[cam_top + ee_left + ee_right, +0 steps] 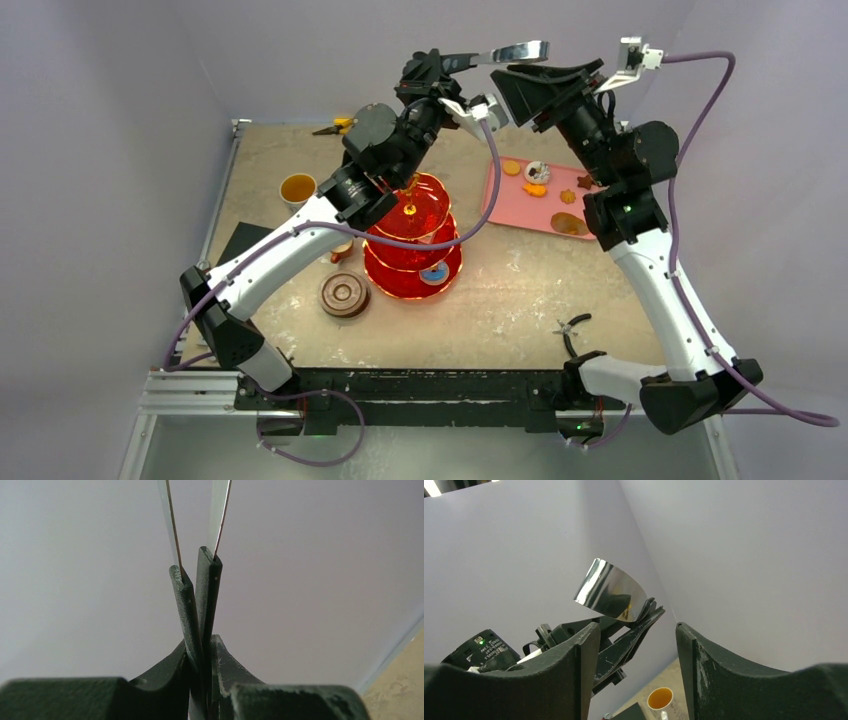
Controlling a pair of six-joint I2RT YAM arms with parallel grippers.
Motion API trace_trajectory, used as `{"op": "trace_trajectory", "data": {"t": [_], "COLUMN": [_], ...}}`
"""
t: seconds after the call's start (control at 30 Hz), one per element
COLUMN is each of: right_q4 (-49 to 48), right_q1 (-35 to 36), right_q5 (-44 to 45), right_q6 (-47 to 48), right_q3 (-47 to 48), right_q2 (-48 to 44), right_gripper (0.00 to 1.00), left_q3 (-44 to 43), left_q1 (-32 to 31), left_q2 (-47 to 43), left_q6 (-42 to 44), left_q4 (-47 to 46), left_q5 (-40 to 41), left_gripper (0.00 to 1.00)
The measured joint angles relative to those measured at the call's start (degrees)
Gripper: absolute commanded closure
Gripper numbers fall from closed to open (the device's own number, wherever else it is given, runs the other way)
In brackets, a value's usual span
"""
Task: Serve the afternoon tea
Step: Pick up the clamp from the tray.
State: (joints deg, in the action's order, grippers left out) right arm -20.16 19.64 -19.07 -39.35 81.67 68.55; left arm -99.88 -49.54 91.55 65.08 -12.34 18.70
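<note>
Left gripper [196, 567]: closed tight on tongs [219, 510], held high, close to the wall [325, 580] ahead of the fingertips. Right gripper [636, 630]: well open, empty, tongs blade just ahead of its fingertips.

Pastries [536, 188] on tray [520, 208], far below both grippers. Stand [412, 240] below the left wrist. Mug [297, 187] further left.

Treat pastries as light, soft, crumbly: pinch gently at the sides with the tong tips. Treat stand as stiff, light, probably easy to tip: take by the top handle only.

Avoid the wall. Open room only downward, over the table [500, 290].
</note>
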Motion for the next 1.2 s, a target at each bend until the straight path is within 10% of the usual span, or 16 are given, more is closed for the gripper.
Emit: {"op": "trace_trajectory", "data": {"t": [0.53, 0.77, 1.2], "right_q4": [-3.5, -2.8, 3.4], "right_q1": [0.1, -0.1, 0.2], "right_q5": [5.6, 7.9, 7.6], "right_q6": [-5.0, -5.7, 2.2], "right_q3": [-2.6, -2.9, 1.5], "right_q2": [-0.2, 0.1, 0.1], "right_gripper": [0.95, 1.0, 1.0], "left_q3": [5.9, 7.5, -2.6], "left_q1": [-0.3, -0.9, -1.5], "left_q2": [-1.5, -2.6, -7.1], "left_q6": [4.4, 6.8, -14.8], "left_q4": [-5.0, -5.9, 20.3], "left_q5": [-1.6, -2.3, -10.3], "left_gripper": [1.0, 0.21, 0.07]}}
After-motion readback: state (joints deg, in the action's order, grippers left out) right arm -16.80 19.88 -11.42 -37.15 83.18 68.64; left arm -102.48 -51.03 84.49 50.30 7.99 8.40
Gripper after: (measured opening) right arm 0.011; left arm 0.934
